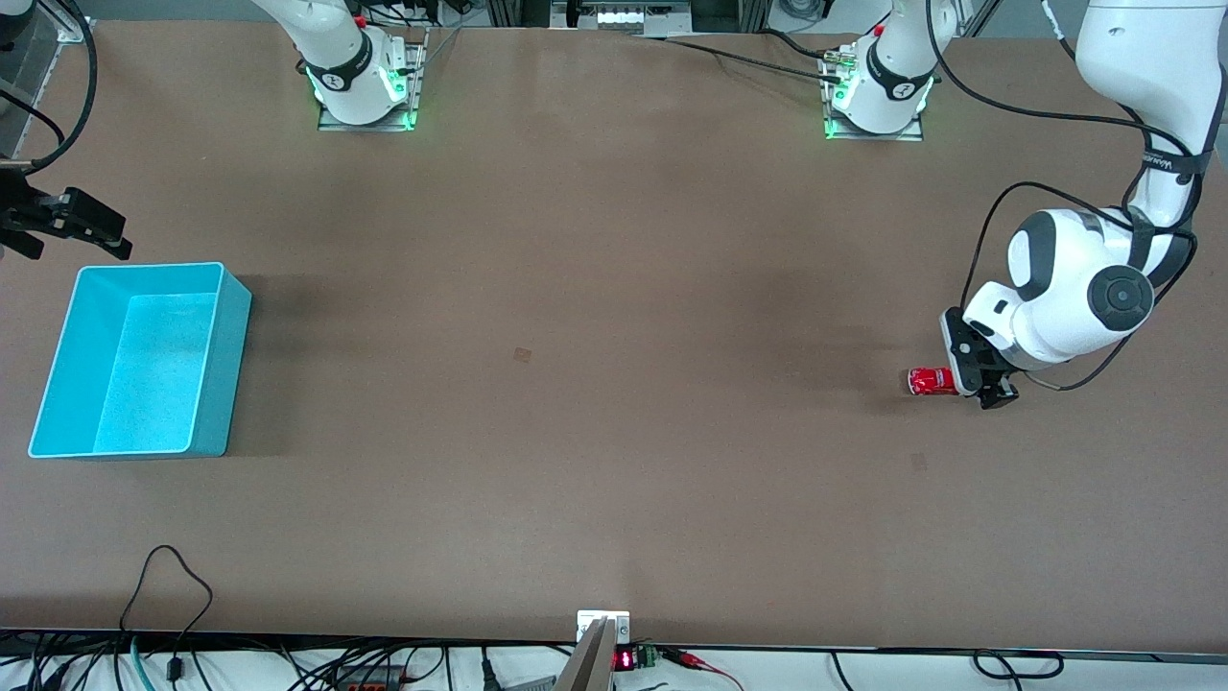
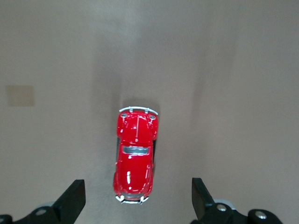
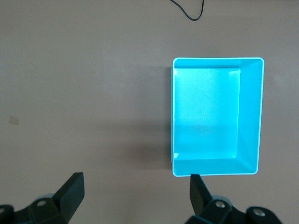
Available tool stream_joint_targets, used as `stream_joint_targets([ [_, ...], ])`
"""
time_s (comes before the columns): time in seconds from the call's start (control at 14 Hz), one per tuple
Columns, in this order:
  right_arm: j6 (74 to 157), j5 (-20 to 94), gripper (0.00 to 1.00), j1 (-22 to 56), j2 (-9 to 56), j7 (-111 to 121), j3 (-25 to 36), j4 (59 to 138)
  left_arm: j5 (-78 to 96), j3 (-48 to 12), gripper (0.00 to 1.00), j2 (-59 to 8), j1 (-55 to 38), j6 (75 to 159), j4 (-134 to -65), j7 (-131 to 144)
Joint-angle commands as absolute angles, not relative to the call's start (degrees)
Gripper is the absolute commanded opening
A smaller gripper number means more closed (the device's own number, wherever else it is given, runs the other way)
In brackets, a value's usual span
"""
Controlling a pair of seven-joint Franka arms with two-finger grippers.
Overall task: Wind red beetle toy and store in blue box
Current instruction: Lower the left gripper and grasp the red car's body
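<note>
**Left jaws positioned at the toy; right arm waiting by the box**

The small glossy red beetle-shaped toy car (image 1: 929,381) was found resting on its wheels on the brown bench (image 1: 595,336), toward the left arm's end, well apart from the light cyan-blue rectangular plastic box (image 1: 223,365) at the right arm's end. The box was seen to be empty, its pale speckled floor fully exposed.

The left gripper (image 1: 988,379) was located low over the bench, just beside the toy. In the left wrist view, the toy car (image 2: 135,156) was seen to lie lengthwise between the two black fingers (image 2: 72,200), with one end of it about level with the fingertips. This placement was judged to serve a grasp across the car's narrow sides, so that the car could be gripped for winding.

The left jaws were held fully spread, with clear gaps to the car on both sides. Nothing was held or touched.

The right gripper (image 1: 67,223) was held in waiting above the bench, next to the box. In the right wrist view, the box (image 3: 250,116) was seen beyond the fingers (image 3: 70,191). The right jaws were likewise fully spread and empty.
</note>
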State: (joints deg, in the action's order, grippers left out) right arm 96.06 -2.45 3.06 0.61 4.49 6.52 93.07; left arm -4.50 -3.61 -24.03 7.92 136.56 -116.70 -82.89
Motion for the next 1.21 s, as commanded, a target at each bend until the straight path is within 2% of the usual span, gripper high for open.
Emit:
stream_joint_targets([
  [0.0, 96.6, -1.8, 1.00, 3.0, 0.0, 3.9, 6.4, 93.8, -5.4, -3.9, 1.00, -25.3, 8.5, 139.0, -117.2, -85.1],
  [0.29, 96.6, -1.8, 1.00, 2.9, 0.1, 3.9, 6.4, 93.8, -5.4, -3.9, 1.00, -25.4, 8.1, 145.8, -120.6, -87.3],
  [0.36, 96.7, -1.8, 1.00, 2.9, 0.1, 4.0, 6.4, 93.9, -5.4, -3.9, 0.96, -25.8, 8.3, 145.9, -120.6, -87.3],
  [0.64, 96.7, -1.8, 1.00, 2.7, 0.1, 4.0, 6.4, 93.8, -5.4, -3.9, 0.74, -27.6, 8.4, 148.9, -120.4, -88.0],
  [0.86, 96.7, -1.8, 1.00, 2.7, 0.1, 4.0, 6.4, 93.8, -5.4, -3.9, 0.39, -27.5, 8.4, 149.1, -120.4, -88.1],
  [0.93, 96.7, -1.8, 1.00, 2.7, 0.1, 4.0, 6.4, 93.8, -5.4, -3.9, 0.31, -27.5, 8.5, 149.1, -120.4, -88.1],
  [1.0, 96.7, -1.8, 1.00, 2.7, 0.1, 4.0, 6.4, 93.8, -5.4, -3.9, 0.25, -27.5, 8.5, 149.0, -120.4, -88.1],
  [1.14, 96.7, -1.8, 1.00, 2.7, 0.1, 4.0, 6.4, 93.8, -5.4, -3.9, 0.24, -27.5, 8.5, 149.0, -120.4, -88.2],
])
